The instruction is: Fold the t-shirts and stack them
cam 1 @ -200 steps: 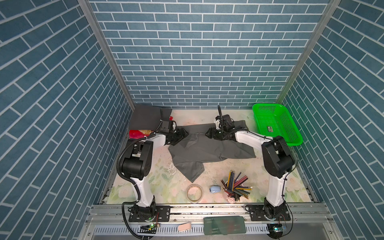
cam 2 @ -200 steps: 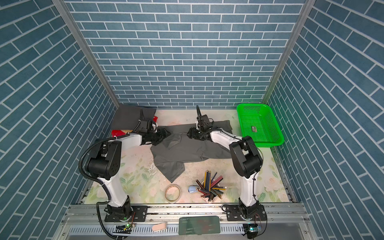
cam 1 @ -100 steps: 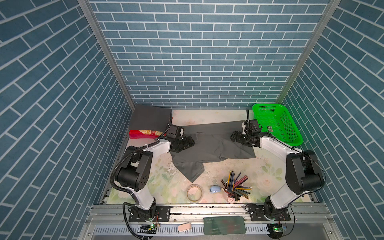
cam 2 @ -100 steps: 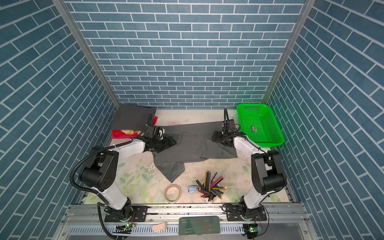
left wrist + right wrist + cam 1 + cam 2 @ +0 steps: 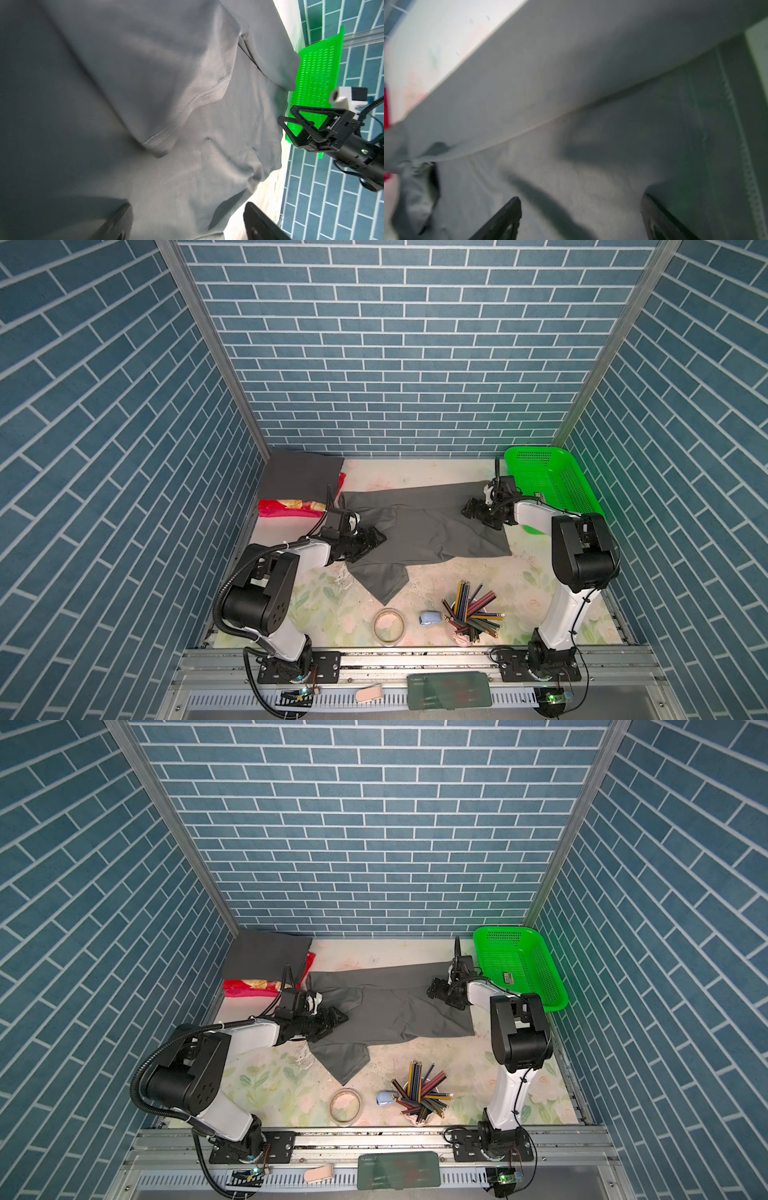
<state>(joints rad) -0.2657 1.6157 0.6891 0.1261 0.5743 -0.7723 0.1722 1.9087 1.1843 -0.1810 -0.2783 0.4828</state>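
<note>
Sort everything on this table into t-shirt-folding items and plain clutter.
For the job:
grey t-shirt, spread out
charcoal t-shirt, folded
red t-shirt, folded

Lying about:
green basket
tape roll
coloured pencils
small blue object

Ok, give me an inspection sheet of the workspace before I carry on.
Surface: floral-print table.
Job's things: grey t-shirt spread mid-table, partly folded; charcoal t-shirt folded, back left corner; red t-shirt folded under it.
Clutter: green basket back right; pencils, tape roll, small blue object in front.
Hands: left hand open over grey t-shirt's left edge; right hand open over its right edge.
Cables: black hose loops off the left arm, clear of cloth.
Surroundings: blue brick-pattern walls.
</note>
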